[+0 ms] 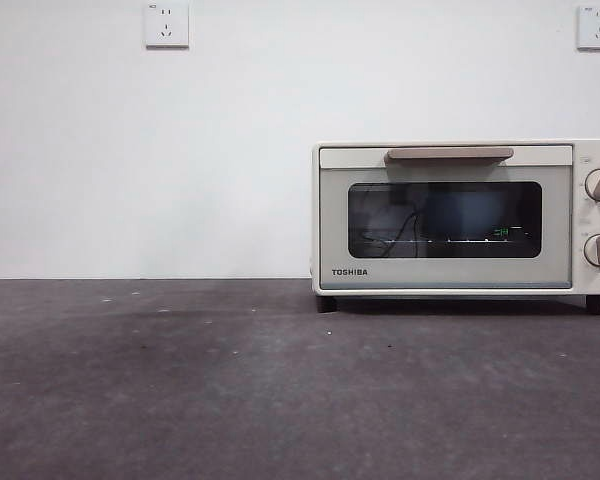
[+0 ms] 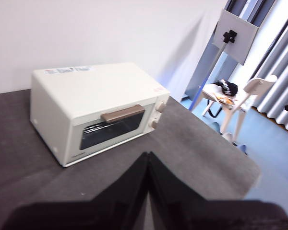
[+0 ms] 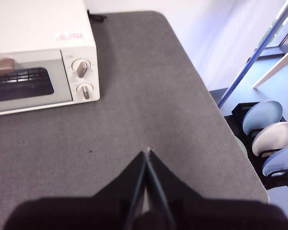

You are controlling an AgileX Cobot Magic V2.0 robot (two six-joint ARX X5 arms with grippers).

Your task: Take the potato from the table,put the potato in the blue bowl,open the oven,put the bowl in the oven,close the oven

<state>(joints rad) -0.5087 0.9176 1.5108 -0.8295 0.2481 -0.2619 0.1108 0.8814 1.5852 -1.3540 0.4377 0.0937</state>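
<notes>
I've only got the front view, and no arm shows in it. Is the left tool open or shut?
Observer: Shut. The left tool has its jaws pressed together, above the table facing the oven.
Operator: And the right one?
Observer: The right tool is shut too, over bare table off the oven's knob side.
Operator: Anything past the table's edge there?
Observer: Yes, a black rack holding plates stands just beyond the edge.

Left gripper (image 2: pixel 149 155) and right gripper (image 3: pixel 147 154): each two matte black wedge-shaped jaws tapering to a narrow tip, no markings visible.
</notes>
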